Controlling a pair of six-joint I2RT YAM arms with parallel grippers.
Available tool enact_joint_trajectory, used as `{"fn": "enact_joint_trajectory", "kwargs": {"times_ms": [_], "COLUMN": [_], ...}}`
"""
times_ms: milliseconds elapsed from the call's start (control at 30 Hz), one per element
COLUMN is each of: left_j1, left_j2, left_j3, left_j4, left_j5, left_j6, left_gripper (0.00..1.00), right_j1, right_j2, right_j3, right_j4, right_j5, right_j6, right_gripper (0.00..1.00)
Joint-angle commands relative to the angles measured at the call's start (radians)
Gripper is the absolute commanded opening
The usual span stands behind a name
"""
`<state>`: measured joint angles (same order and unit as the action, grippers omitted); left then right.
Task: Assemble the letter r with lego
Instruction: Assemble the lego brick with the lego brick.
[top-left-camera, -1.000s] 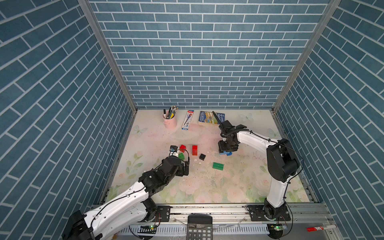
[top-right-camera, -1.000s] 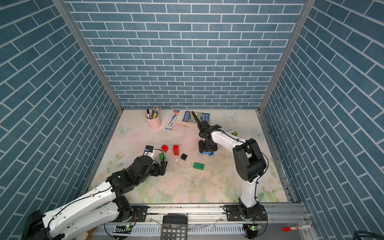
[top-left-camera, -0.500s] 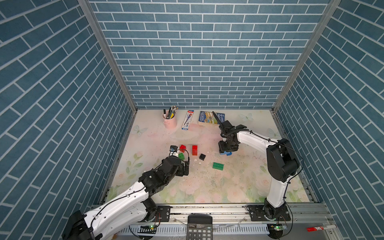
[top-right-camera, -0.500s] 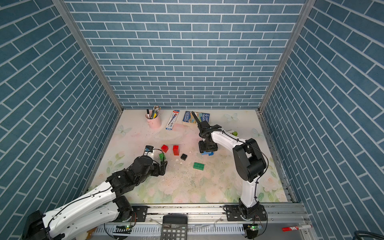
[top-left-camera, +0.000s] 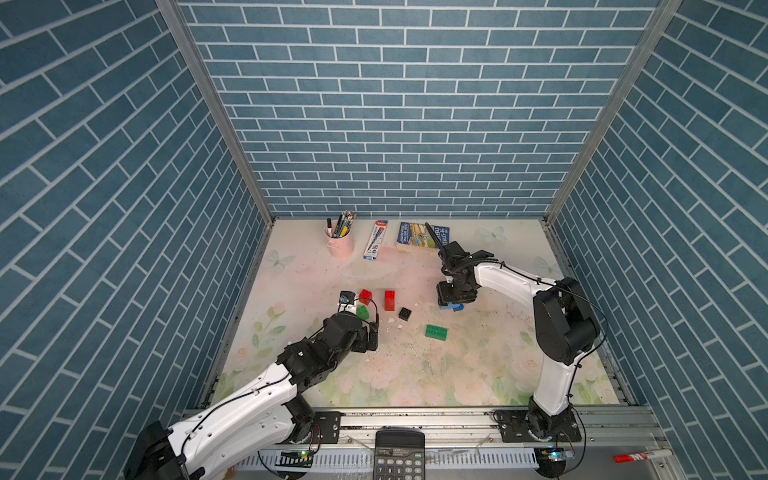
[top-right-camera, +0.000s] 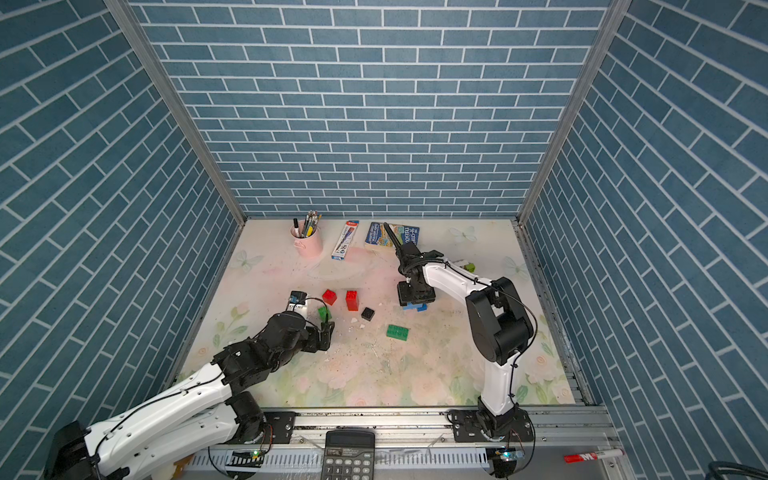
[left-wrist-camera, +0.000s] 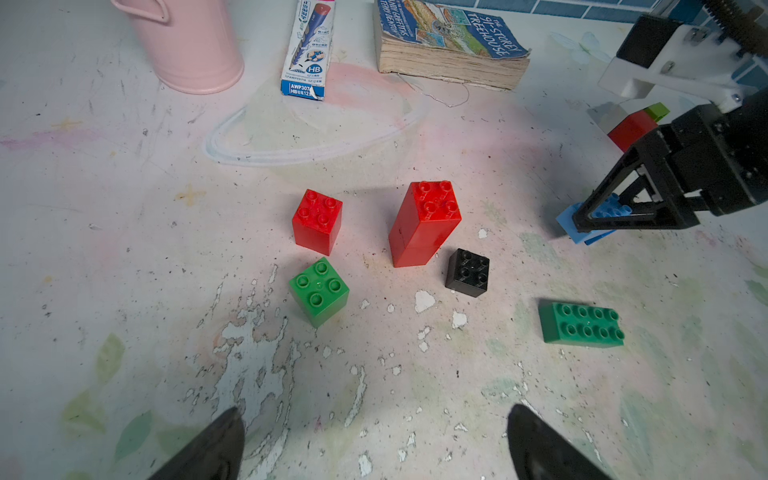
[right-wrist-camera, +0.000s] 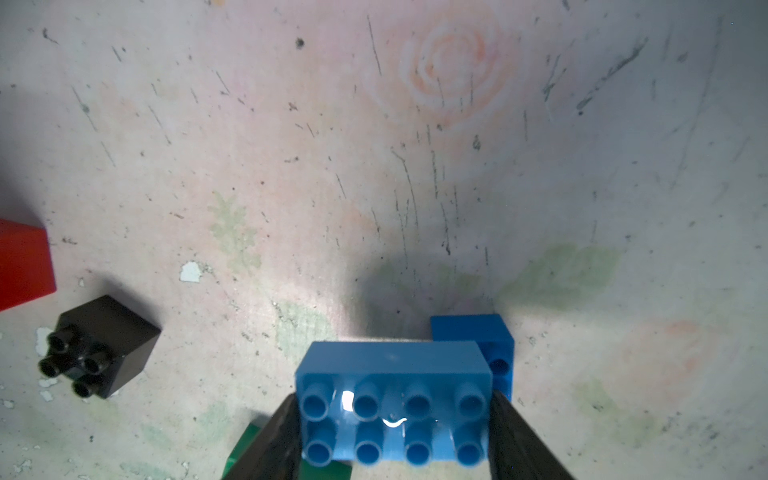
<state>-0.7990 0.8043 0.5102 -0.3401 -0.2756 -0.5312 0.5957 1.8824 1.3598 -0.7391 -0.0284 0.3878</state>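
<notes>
Top views: the worn floral table mat (top-left-camera: 478, 374) carries the lego, scattered about a tall red brick (top-left-camera: 390, 300), a glossy square-section column standing upright near the middle. Just to its left stands a red square brick (top-left-camera: 365, 296). A green square brick (top-left-camera: 362, 311) sits to the column's near-left, a black square brick (top-left-camera: 404, 313) just to its near-right, and a low green long brick (top-left-camera: 436, 332) farther out the same way. Well to the column's right, the right gripper (top-left-camera: 453, 302) points straight down, clamped on a blue long brick (top-left-camera: 454, 308) at table level. The left gripper (top-left-camera: 370, 331) hangs on the near side of the column, beside the green square brick, released and empty. Left wrist view: its two dark fingertips (left-wrist-camera: 216, 436) stand spread wide over flaking, scratched mat. The brick studs are round with hollow tops. Beyond the column lie a smooth pink cup (left-wrist-camera: 191, 45), a cardboard pencil box (left-wrist-camera: 307, 50) and a dog-eared paperback (left-wrist-camera: 449, 45). A white, red and lime cluster (left-wrist-camera: 631, 129) sits far right of the column, behind the right arm. Right wrist view: the black fingers (right-wrist-camera: 266, 453) press both short ends of the eight-studded blue long brick. A second blue brick (right-wrist-camera: 473, 332) shows partly under or behind it, and it cannot be told whether the two are joined.
</notes>
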Motion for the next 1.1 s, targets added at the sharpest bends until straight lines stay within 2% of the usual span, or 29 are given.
{"fn": "enact_joint_trajectory", "kwargs": {"times_ms": [0,1067], "left_j1": [-0.004,-0.005], "left_j2": [-0.020,-0.072], "left_j3": [0.002,-0.018], "left_j4": [-0.020,-0.016], "left_j5": [-0.021,-0.051], "left_j6": [0.002,-0.003], "left_gripper": [1.00,1.00], "right_j1": [0.008,0.065], "right_j2": [0.042,-0.105], "right_j3": [-0.065,-0.250], "right_j4": [0.038,0.177], "right_j5": [-0.034,0.012], "right_j6": [0.014,0.082], "right_gripper": [0.23,0.15]}}
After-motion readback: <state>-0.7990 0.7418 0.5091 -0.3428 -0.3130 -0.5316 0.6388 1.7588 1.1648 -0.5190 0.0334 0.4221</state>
